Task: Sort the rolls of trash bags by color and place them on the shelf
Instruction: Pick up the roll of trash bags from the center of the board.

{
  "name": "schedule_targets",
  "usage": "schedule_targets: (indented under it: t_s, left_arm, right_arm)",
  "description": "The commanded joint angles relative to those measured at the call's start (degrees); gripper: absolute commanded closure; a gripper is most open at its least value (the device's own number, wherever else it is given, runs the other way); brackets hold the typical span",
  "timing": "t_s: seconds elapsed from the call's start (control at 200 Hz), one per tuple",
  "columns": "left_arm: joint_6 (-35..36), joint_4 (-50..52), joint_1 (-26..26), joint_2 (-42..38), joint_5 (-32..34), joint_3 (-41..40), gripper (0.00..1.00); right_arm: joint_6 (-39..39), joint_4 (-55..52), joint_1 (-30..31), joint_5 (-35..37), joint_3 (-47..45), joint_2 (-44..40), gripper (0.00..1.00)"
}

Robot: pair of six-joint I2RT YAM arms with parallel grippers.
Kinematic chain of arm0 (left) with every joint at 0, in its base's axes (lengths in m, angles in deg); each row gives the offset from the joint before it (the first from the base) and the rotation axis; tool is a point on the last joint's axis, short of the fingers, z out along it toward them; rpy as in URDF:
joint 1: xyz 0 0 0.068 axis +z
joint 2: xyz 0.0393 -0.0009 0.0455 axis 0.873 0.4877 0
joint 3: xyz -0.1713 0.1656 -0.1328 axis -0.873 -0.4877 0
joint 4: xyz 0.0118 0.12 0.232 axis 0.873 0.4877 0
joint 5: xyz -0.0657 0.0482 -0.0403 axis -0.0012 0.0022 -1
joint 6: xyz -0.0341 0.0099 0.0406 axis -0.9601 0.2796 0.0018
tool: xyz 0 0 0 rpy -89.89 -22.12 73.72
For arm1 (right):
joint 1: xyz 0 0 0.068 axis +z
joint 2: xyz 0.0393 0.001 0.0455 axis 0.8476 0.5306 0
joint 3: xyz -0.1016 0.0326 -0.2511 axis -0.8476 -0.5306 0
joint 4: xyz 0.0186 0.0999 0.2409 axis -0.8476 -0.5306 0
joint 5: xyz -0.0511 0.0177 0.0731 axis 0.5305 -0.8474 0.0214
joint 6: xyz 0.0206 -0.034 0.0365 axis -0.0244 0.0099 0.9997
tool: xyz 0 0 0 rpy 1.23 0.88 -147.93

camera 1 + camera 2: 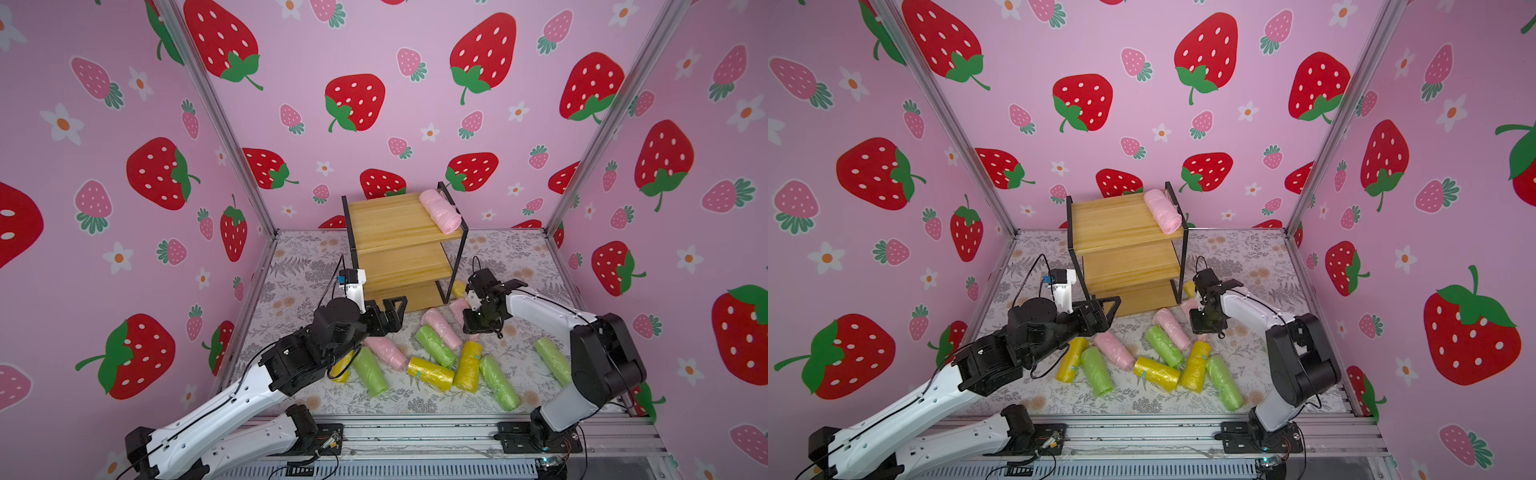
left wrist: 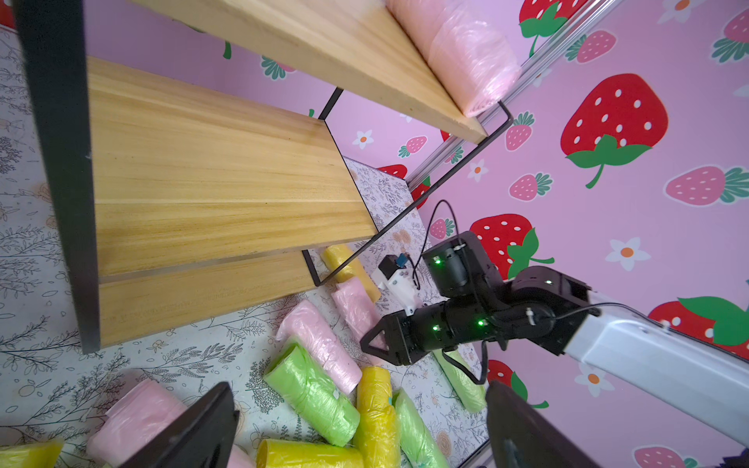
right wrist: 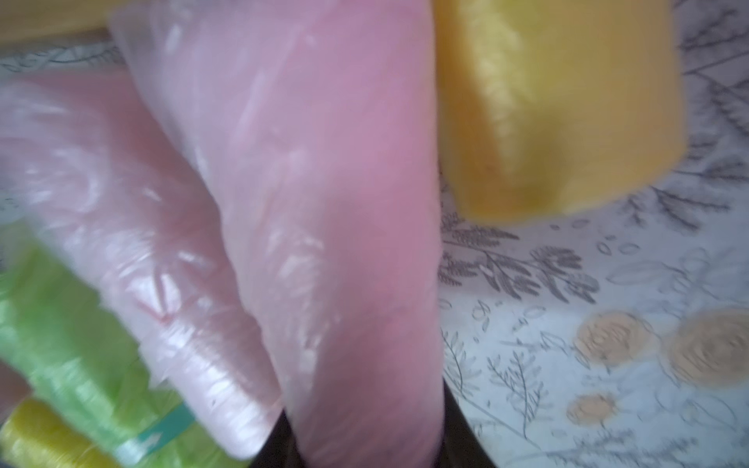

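Observation:
The shelf [image 1: 386,216] [image 1: 1108,220] [image 2: 210,174] stands at the back of the table, with one pink roll [image 1: 440,211] [image 1: 1163,211] [image 2: 462,52] at the right end of its top board. My right gripper [image 1: 467,318] [image 1: 1198,320] [image 3: 364,441] points down by the shelf's right foot, shut on another pink roll [image 1: 457,307] [image 3: 324,202] that fills the gap between its jaws. My left gripper [image 1: 399,309] [image 1: 1108,309] [image 2: 360,389] hovers open and holds nothing, in front of the shelf's lower left corner. Several pink, green and yellow rolls lie loose on the table.
A yellow roll [image 1: 459,289] [image 3: 559,105] lies against the shelf's right foot. A third pink roll [image 1: 440,328] and a green roll [image 1: 434,345] lie just left of the right gripper. One green roll [image 1: 552,359] lies under the right arm. Patterned walls close in three sides.

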Motion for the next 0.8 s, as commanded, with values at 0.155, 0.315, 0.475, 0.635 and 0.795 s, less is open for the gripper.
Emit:
schedule_targets:
  t_s: [0.155,0.315,0.475,0.635,0.795]
  left_arm:
    - [4.65,-8.05,-0.26,-1.55,-7.78,0.24,0.0]
    - [6.21,-12.54,-0.26,1.37,-15.85,2.06,0.0]
    - [5.77,-17.31,-0.27,5.61,-23.44,4.52,0.0]
    - [4.99,-20.14,-0.49,8.64,-26.99,6.5,0.0]
    - [4.12,-23.55,-0.77,10.12,-28.65,6.8,0.0]
  right_arm:
    - [2.67,-10.03,0.3,-11.84,5.65,-19.42,1.0]
    - [7.04,-9.39,0.58,-25.13,8.23,-27.01,1.0]
    - [11.42,-6.74,3.31,-31.49,12.43,-30.87,1.0]
    - [15.27,-2.43,7.03,-35.51,15.63,-31.91,1.0]
    - [15.86,-1.7,11.44,-35.68,18.69,-30.41,1.0]
